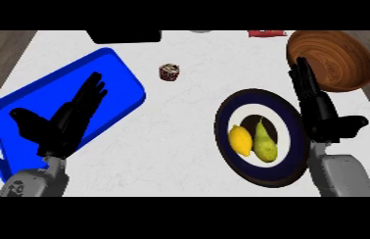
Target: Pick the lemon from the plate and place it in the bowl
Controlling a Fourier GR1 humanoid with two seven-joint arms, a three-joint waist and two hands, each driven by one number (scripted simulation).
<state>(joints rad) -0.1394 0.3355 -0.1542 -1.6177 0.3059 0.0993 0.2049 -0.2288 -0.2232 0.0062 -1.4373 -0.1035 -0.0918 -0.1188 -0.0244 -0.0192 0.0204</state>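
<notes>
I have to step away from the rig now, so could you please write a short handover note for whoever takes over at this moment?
Left hand: open, fingers straight, over the blue tray, holding nothing.
Right hand: open, fingers straight, between the plate and the wooden bowl, holding nothing.
Lemon: on the plate, beside a pear to its right.
Bowl: at the far right of the counter; nothing shows inside it.
Done: nothing yet, the lemon is untouched.
Left: grasp the lemon, probably with the right hand, carry it to the bowl and release it.
</notes>
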